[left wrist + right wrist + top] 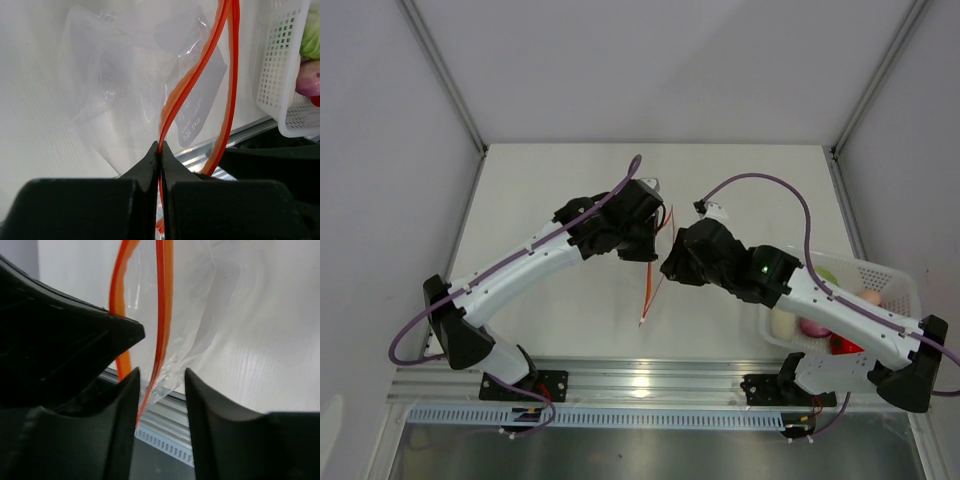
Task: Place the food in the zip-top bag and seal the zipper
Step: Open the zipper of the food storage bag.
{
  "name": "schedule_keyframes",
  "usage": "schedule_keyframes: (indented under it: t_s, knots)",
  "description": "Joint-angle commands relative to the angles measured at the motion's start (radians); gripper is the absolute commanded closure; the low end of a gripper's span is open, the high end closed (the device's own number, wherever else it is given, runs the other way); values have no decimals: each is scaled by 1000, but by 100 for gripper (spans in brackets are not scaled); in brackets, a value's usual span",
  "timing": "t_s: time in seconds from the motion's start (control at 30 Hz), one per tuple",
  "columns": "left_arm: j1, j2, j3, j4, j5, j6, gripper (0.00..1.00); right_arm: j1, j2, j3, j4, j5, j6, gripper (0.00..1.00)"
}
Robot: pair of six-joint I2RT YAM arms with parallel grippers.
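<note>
The clear zip-top bag (115, 85) hangs above the table between my two grippers, its mouth parted into two runs of the red-orange zipper (200, 70). My left gripper (161, 147) is shut on one zipper run. My right gripper (160, 385) stands open around the other run and a crinkled bag edge; the strip lies near the left finger (125, 410). From above, the zipper (653, 285) slants down from where both grippers meet, left (655, 240) and right (667, 268). The food lies in the basket: a green piece (827, 275), a pink one (814, 326), a red one (845, 345).
A white perforated basket (895, 272) sits at the table's right side under my right arm; it also shows at the right of the left wrist view (280, 75). A metal rail (640, 380) runs along the near edge. White walls enclose the table.
</note>
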Motion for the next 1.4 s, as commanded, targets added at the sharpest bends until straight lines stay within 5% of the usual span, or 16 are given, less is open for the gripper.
schedule_keyframes:
  t_s: [0.0,0.07,0.23,0.73,0.97,1.03,1.1,1.27,1.37]
  knots:
    - [-4,-33,49,28,9,-17,99,-4,26,-43,28,-12,25,65]
    - [-4,-38,55,16,6,-6,99,-15,20,-71,16,3,25,85]
    - [-4,-53,73,-25,-7,58,99,-90,-35,-127,-48,35,16,99]
    - [-6,-27,4,134,292,149,99,-258,-195,-299,-136,-11,-76,99]
    - [-6,22,10,157,270,144,100,-256,-259,-258,-179,21,-69,68]
    - [-6,36,23,156,261,146,99,-254,-271,-218,-206,25,-67,45]
    - [-6,60,38,162,258,152,99,-238,-282,-197,-246,58,-59,1]
    - [6,143,127,128,238,189,99,-213,-313,-160,-292,155,-13,0]
    - [13,162,153,131,243,190,99,-302,-402,-201,-211,92,13,1]
